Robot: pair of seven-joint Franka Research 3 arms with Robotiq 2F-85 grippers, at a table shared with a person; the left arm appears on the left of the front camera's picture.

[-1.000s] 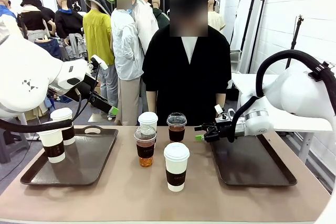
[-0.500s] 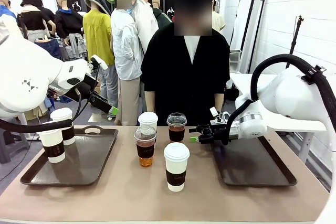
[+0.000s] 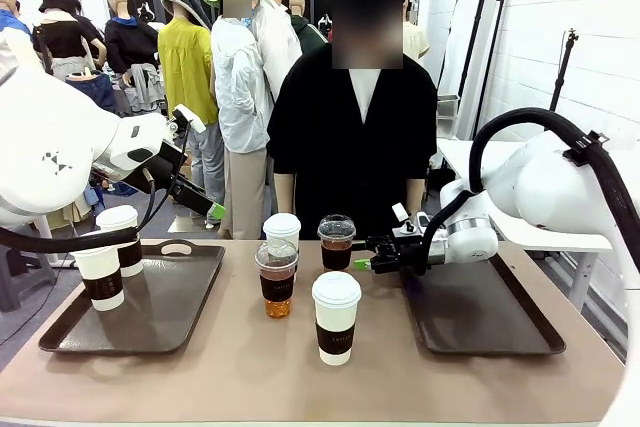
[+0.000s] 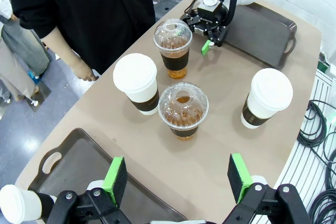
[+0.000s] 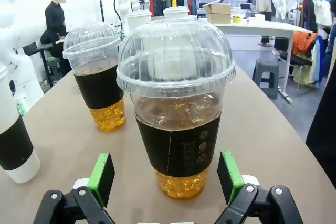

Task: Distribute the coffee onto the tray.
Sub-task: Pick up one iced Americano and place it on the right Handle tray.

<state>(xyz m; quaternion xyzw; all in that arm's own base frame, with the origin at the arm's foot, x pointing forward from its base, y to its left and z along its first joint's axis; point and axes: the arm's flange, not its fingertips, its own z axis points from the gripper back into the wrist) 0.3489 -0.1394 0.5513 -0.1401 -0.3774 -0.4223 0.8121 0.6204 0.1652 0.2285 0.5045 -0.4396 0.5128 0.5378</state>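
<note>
Closing on the rear clear cup [image 3: 336,240] at frame centre, the right gripper [image 3: 372,264] stands open, level with its dark sleeve; it should advance until the cup sits squarely between the jaws, then squeeze gently. Since a second ago it has travelled left off the right tray [image 3: 485,312]; the left gripper [image 3: 210,209], also spread, is unmoved.

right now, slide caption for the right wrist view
Open right pincer lined up on a dome-lidded cup, not yet gripping.
</note>
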